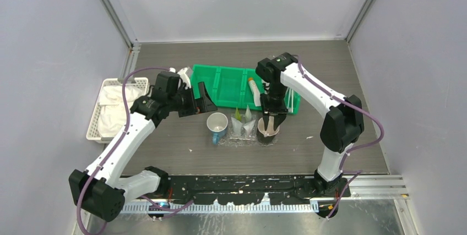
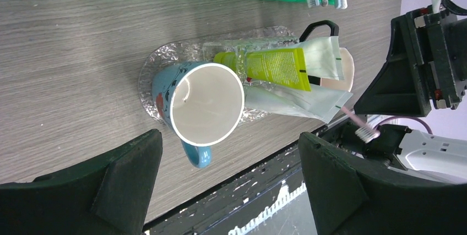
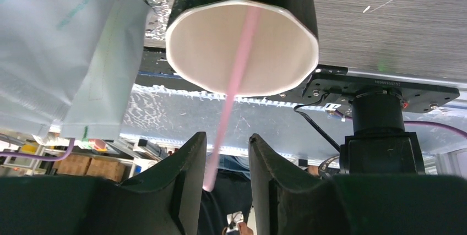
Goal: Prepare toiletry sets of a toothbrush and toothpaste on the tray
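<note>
The right pincer [image 3: 227, 138] hangs right over the black cup [image 3: 242, 42], jaws a little apart around the standing pink toothbrush [image 3: 240, 59].

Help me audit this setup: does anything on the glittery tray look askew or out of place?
The toothpaste tubes stand in a clear holder between the blue ceramic mug and the black white-lined mug on the transparent oval tray, inside neither. The pink toothbrush stands slanted in the black mug. Nothing spilled.
</note>
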### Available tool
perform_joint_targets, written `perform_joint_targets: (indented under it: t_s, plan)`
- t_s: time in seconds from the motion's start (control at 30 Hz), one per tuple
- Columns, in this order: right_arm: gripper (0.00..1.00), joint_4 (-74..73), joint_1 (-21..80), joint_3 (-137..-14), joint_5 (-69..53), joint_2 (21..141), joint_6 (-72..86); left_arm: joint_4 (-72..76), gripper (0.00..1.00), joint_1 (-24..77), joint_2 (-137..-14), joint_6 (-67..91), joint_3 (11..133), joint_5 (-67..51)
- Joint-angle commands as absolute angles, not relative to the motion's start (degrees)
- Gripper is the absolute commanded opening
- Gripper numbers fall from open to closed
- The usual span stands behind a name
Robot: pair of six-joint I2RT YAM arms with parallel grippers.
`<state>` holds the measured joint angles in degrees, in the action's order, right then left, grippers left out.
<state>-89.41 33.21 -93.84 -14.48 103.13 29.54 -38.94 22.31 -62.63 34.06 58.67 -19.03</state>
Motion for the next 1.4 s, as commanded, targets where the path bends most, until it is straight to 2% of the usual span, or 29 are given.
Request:
perform_joint_targets:
  t_s: [0.0,0.2,0.43,0.6,0.7,1.0,1.37]
  plan:
    - [0.4,-94.7,33.2,-99.6,-13.3,102.6,28.8,-36.9,0.94,21.7,-61.8,33.5,58.7,-20.7]
    - [0.39,-83.8,26.4,-106.5,-4.3,96.8,34.0,-37.8,0.94,21.2,-61.2,33.1,59.0,-20.5]
    - [0.3,-59.2,21.3,-87.6,-1.2,92.1,39.8,-41.7,1.0,20.6,-60.1,31.7,60.3,-17.8]
    - [0.31,-51.2,19.1,-82.6,-2.2,95.3,42.7,-44.2,1.0,20.5,-59.6,31.1,60.7,-16.7]
    - [0.35,-49.7,17.4,-83.3,-3.6,97.9,43.8,-45.3,1.0,20.5,-59.2,30.8,61.2,-15.9]
    - [0.36,-48.2,11.0,-83.4,-3.7,99.9,43.1,-45.9,1.0,20.5,-59.2,31.4,61.2,-15.5]
    - [0.36,-45.9,10.3,-79.9,-4.7,102.7,42.4,-45.7,1.0,20.5,-59.4,32.1,61.4,-15.3]
